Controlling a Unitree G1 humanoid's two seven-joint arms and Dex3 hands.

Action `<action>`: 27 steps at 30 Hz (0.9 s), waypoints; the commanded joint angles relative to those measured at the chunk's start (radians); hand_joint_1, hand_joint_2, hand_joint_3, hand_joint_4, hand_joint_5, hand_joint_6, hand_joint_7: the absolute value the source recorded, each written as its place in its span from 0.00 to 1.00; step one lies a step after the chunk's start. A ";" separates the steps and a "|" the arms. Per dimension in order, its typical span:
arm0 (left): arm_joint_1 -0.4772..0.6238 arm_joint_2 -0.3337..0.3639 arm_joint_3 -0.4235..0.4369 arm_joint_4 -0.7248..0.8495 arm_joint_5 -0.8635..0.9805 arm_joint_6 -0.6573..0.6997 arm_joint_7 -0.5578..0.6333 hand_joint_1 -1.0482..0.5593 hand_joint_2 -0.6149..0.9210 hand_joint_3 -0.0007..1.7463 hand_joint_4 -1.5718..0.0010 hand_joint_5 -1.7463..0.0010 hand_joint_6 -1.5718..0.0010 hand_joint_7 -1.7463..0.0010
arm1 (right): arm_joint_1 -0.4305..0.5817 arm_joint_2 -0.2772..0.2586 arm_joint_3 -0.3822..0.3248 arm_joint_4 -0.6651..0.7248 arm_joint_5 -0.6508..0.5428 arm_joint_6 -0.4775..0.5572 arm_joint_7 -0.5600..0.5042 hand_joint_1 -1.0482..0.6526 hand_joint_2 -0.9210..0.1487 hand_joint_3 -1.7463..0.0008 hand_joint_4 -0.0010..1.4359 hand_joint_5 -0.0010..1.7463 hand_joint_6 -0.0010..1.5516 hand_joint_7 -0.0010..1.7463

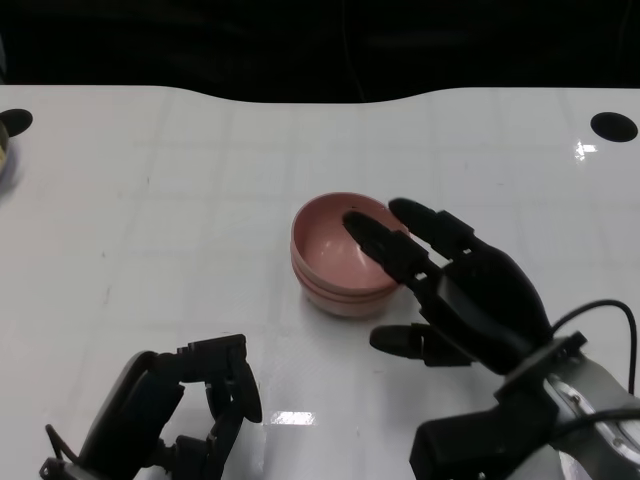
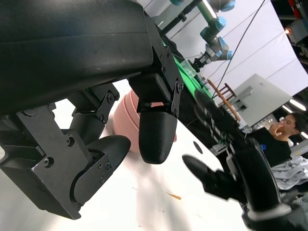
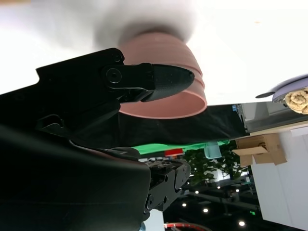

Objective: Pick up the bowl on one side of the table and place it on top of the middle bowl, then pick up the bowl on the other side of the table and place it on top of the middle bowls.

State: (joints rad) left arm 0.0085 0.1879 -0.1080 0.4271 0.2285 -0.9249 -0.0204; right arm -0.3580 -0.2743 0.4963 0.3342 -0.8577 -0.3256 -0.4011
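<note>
Nearest the head camera, the left hand [image 1: 200, 400] sits low over the bench [image 1: 150, 200] with its fingers curled in and nothing in them. By my reading it is out of play for now, parked well apart from the work.

Ahead of the right hand [image 1: 470, 290] stands the pink bowl stack [image 1: 340, 255], mouth up. Ridged bands on its side in the head and right wrist views suggest more than one bowl nested together, though I cannot tell the exact count. No other pink bowl shows on either side of the bench, so the stacking looks done or nearly so.

That right hand is spread and holds nothing. Its fingers [image 1: 385, 240] reach out over the near rim of the stack, and its thumb hangs apart on the side nearer the robot. Whether the fingertips touch the rim I cannot tell; the head view shows them overlapping it, and the right wrist view shows one fingertip [image 3: 168, 79] crossing the stack's wall [image 3: 187, 62]. Such a pose fits a hand at the point of release.

Being round, the stack has no long axis across the bench; its axis runs upright, opening towards the head camera, and it sits level rather than tipped.
</note>
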 commanded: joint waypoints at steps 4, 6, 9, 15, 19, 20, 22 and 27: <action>-0.010 0.013 0.005 0.005 0.006 0.002 0.000 0.64 0.55 0.90 0.43 0.05 0.45 0.17 | 0.118 -0.051 -0.075 -0.103 0.063 -0.083 -0.050 0.29 0.00 0.90 0.06 0.50 0.27 0.10; -0.011 0.013 0.005 0.005 0.003 0.004 -0.002 0.64 0.55 0.90 0.42 0.05 0.45 0.17 | 0.150 -0.051 -0.097 -0.112 0.078 -0.127 -0.095 0.38 0.04 0.96 0.18 0.50 0.38 0.12; -0.011 0.015 0.004 0.001 0.007 0.009 -0.002 0.64 0.55 0.89 0.42 0.05 0.45 0.16 | 0.210 -0.058 -0.132 -0.138 0.113 -0.188 -0.125 0.47 0.06 0.99 0.31 0.52 0.47 0.13; -0.012 0.016 0.005 0.003 0.007 0.010 -0.002 0.64 0.55 0.90 0.42 0.05 0.45 0.17 | 0.334 -0.069 -0.203 -0.216 0.190 -0.265 -0.102 0.54 0.04 0.99 0.48 0.64 0.61 0.22; -0.012 0.018 0.007 0.002 0.003 0.006 -0.002 0.64 0.55 0.90 0.42 0.05 0.45 0.17 | 0.391 -0.071 -0.240 -0.222 0.223 -0.348 -0.115 0.61 0.05 0.98 0.61 0.65 0.69 0.28; -0.012 0.019 0.008 0.002 -0.001 0.005 -0.005 0.64 0.55 0.90 0.42 0.05 0.45 0.17 | 0.402 -0.068 -0.249 -0.216 0.230 -0.371 -0.120 0.63 0.05 0.98 0.63 0.65 0.71 0.30; -0.012 0.024 0.009 0.003 -0.007 0.004 -0.009 0.63 0.55 0.90 0.43 0.04 0.46 0.16 | 0.420 -0.059 -0.264 -0.206 0.243 -0.408 -0.127 0.66 0.25 0.72 0.66 0.66 0.69 0.39; -0.015 0.032 0.013 0.015 -0.014 -0.007 -0.009 0.63 0.55 0.89 0.43 0.03 0.46 0.16 | 0.436 -0.022 -0.293 -0.171 0.287 -0.452 -0.119 0.69 0.74 0.12 0.69 0.75 0.68 0.53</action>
State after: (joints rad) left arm -0.0071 0.2009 -0.1063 0.4285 0.2271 -0.9220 -0.0208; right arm 0.0687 -0.3024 0.2286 0.1467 -0.6054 -0.7653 -0.5142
